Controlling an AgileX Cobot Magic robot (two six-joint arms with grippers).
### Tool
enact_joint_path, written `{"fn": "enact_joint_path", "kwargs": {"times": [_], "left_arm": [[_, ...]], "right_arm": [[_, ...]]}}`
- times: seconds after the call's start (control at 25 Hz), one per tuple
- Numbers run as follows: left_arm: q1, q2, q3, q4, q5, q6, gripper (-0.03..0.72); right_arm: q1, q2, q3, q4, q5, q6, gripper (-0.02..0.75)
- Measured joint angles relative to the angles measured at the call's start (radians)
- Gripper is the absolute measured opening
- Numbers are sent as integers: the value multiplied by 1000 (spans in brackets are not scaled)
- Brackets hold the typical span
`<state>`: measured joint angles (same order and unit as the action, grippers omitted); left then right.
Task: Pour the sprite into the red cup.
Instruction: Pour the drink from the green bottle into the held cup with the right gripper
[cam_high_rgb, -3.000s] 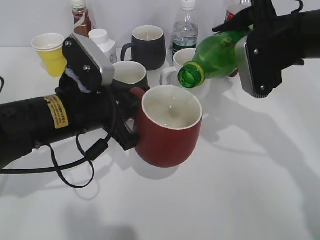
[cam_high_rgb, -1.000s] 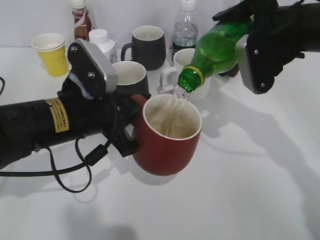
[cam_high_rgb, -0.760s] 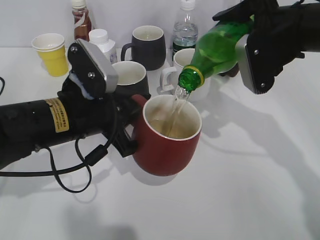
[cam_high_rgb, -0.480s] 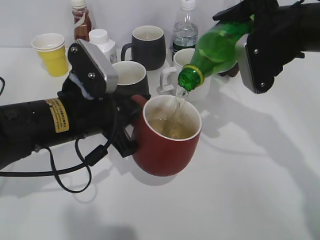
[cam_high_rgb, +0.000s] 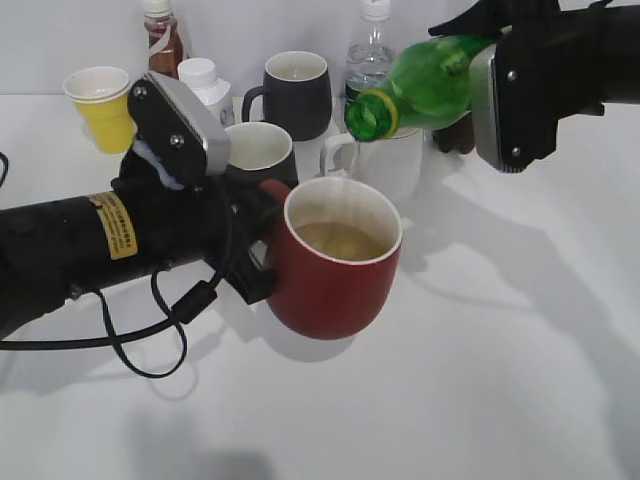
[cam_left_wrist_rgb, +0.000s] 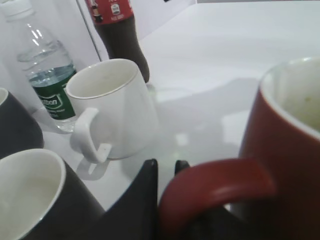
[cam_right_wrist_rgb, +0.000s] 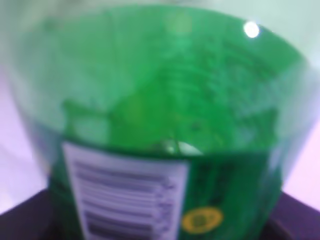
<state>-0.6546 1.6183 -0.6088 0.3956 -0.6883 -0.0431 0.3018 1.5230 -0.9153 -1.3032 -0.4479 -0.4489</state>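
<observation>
Most of the pour is judged done: liquid is showing in the cup (cam_high_rgb: 343, 262), gripped at its handle by the left gripper (cam_high_rgb: 262, 252). Sprite (cam_high_rgb: 420, 84) is being held near-level above, clamped by the right gripper (cam_high_rgb: 480, 70).

a lab bench: bare white table (cam_high_rgb: 480, 380), white backdrop, cabled robot arms

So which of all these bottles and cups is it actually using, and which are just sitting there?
In use: sprite in the right claw; red cup in the left claw.

Just sitting: yellow cup, two black mugs, white mug, water bottle, cola bottle.
</observation>
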Motion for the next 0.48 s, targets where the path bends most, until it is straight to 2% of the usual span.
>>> {"fn": "enact_joint_path", "kwargs": {"times": [0.12, 0.32, 0.48], "left_arm": [[0, 0, 0, -22, -20, 0, 73], [5, -25, 0, -81, -27, 0, 72], [35, -88, 0, -131, -8, 0, 72]], "right_arm": [[0, 0, 0, -17, 0, 106, 446], [0, 0, 0, -31, 0, 392, 446], [0, 0, 0, 10, -57, 553, 446]]}}
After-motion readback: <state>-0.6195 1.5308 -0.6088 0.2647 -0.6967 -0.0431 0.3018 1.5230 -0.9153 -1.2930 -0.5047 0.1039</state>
